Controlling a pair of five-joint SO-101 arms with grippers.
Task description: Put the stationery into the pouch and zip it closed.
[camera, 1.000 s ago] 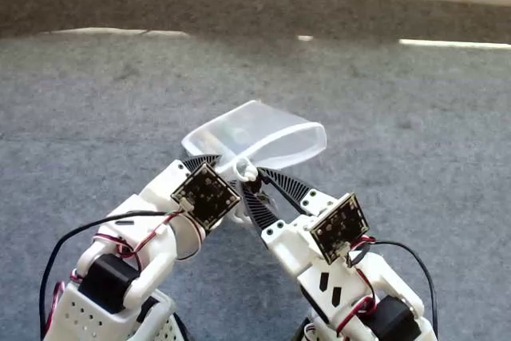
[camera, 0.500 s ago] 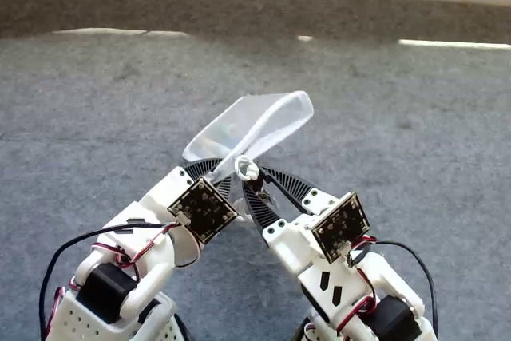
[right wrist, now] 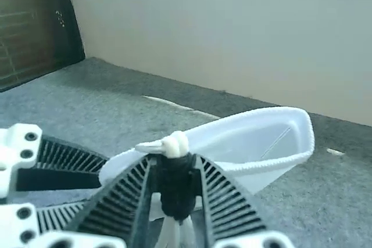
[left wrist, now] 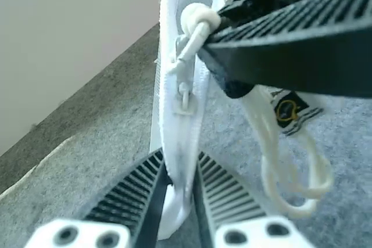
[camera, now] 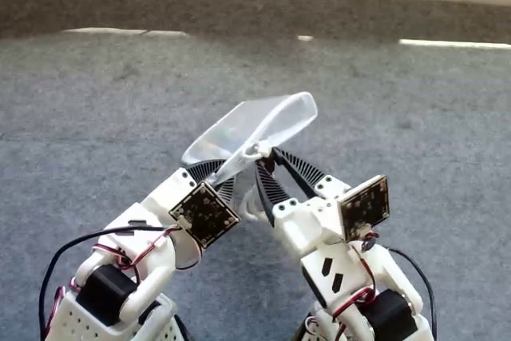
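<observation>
1. The left gripper (camera: 226, 175) is pinched on the near end of the pouch (camera: 263, 121). In the left wrist view the pouch's (left wrist: 174, 114) zip tape runs straight down between the left gripper's (left wrist: 179, 164) ribbed fingers.
2. The right gripper (camera: 266, 159) is clenched on the knotted zip pull (camera: 254, 149). In the right wrist view the zip pull's (right wrist: 174, 143) white knot sits just above the right gripper's (right wrist: 174, 164) fingertips.
3. The pouch hangs in the air above the grey table (camera: 96, 117), carried only by the two grippers and tilted up and away from them. Something faint shows through its clear wall, but I cannot tell whether it is the stationery.
4. The relation that matters is that the zip pull (left wrist: 197, 18) lies just beside the left gripper's hold, at the near end of the zip. The pouch's (right wrist: 261, 137) long axis runs from there away from both arms to its free far end. Beyond the pull the two rims appear to stand apart, so the mouth looks open.
5. By my judgement the right arm must draw the pull along that axis, away from the left gripper, which serves as the anchor. The far end is unsupported, so a pull off the line would likely fold the pouch rather than run the zip.
</observation>
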